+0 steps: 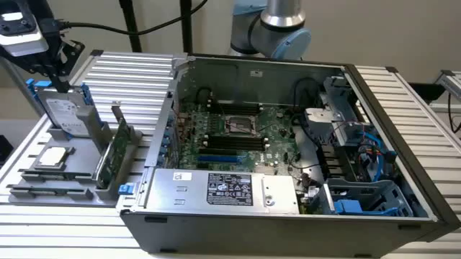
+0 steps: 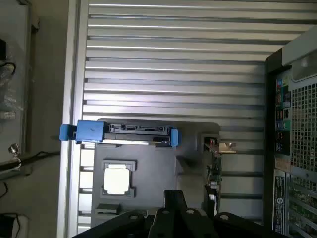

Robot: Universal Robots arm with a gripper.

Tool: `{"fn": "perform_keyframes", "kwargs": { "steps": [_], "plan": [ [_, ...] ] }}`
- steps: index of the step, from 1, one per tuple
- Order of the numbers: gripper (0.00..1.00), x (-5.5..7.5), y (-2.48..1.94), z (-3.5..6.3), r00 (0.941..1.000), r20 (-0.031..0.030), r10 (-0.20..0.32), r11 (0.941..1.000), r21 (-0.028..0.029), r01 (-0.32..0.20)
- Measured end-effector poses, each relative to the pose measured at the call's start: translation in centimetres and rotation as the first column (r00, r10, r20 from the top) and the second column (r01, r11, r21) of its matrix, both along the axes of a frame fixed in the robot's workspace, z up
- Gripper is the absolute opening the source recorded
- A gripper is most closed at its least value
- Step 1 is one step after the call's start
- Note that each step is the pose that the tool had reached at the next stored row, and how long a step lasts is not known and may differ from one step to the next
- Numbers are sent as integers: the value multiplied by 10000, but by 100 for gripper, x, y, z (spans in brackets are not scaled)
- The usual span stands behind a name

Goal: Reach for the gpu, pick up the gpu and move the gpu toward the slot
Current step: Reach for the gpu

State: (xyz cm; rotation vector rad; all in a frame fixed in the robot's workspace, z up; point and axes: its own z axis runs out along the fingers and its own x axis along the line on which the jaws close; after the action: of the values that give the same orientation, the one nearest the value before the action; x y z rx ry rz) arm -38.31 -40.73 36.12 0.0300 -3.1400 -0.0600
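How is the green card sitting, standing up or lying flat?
Standing up. The gpu rests on its long edge in the grey holder beside the open computer case, its silver bracket sticking up.

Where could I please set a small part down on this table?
The ribbed table is bare behind the parts holder and on the exterior view's right of the computer case. The holder, with hard drive and gpu, is crowded.

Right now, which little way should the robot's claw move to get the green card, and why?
Probably a short shift toward the exterior view's right, nearer the computer case. The gripper hangs above the hard drive, not the gpu. The gpu stands on edge in the grey holder, beside the drive, untouched.
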Motion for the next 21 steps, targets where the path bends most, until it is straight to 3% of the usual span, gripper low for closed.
{"fn": "perform_keyframes", "kwargs": {
  "steps": [15,21],
  "plan": [
    [11,18,-7,0,10000,-1,0,10000,-1,0],
    [11,221,-126,-9,10000,0,-1,10000,0,1]
  ]
}}
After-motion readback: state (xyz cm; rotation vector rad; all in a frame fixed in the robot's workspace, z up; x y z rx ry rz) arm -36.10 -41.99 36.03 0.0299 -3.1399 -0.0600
